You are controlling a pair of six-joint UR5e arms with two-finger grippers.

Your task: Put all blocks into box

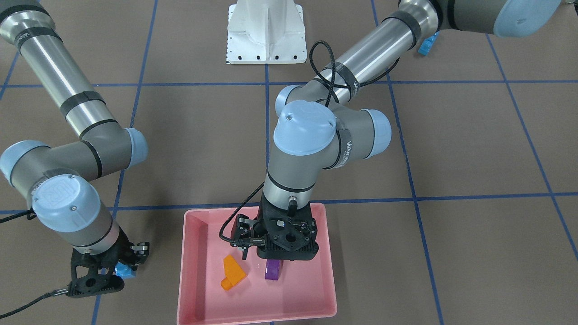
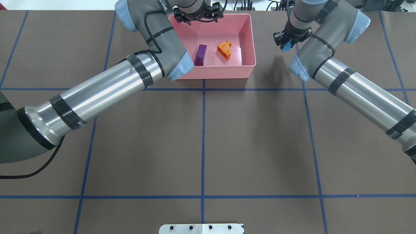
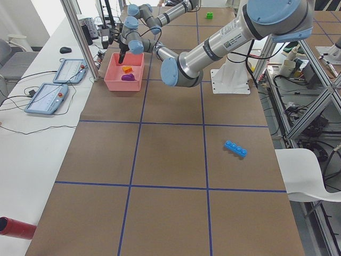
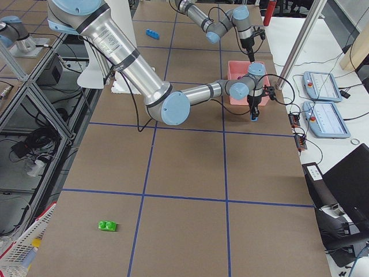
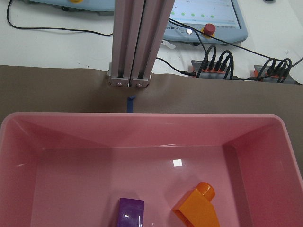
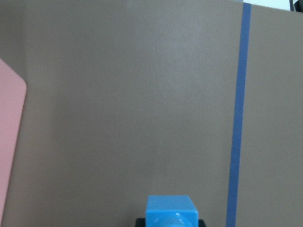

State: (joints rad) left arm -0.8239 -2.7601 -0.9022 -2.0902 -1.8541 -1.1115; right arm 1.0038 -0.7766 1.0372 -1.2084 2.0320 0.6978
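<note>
Two of five blocks are boxed, and a third is in hand. Front-facing view: the pink box (image 1: 302, 293) sits at lower centre, with the orange sloped block (image 1: 233, 271) and narrow purple block (image 1: 272, 271) lying apart on its floor. The left gripper (image 1: 273, 257) hangs over the box, directly above the purple block in the frame. It carries nothing, and its jaws stand wide open. The right gripper (image 1: 118, 270), at lower left and outside the box, is clenched on the small light-blue cube (image 1: 123, 271). Overhead view: the cube is at upper right, beside the box's right wall and not over it. Bare floor shows between that wall and the orange block. Left side view: the long light-blue bar (image 3: 235, 148) lies alone on the table (image 3: 170, 160) at centre right, well apart from the box. Right side view: the green sloped block (image 4: 107, 225) lies at lower left, equally remote. Left wrist view: both boxed blocks show at the bottom edge, with no fingers in view. Right wrist view: the cube is at bottom centre, and a pink corner of the box shows at the left edge. Step in hand, as judged: carrying the cube in. Lift it clear of the rim before crossing. Aim for the bare floor beside the orange block, staying off the left arm. Lower close to the floor before letting go, so the cube does not bounce onto its neighbours.
</note>
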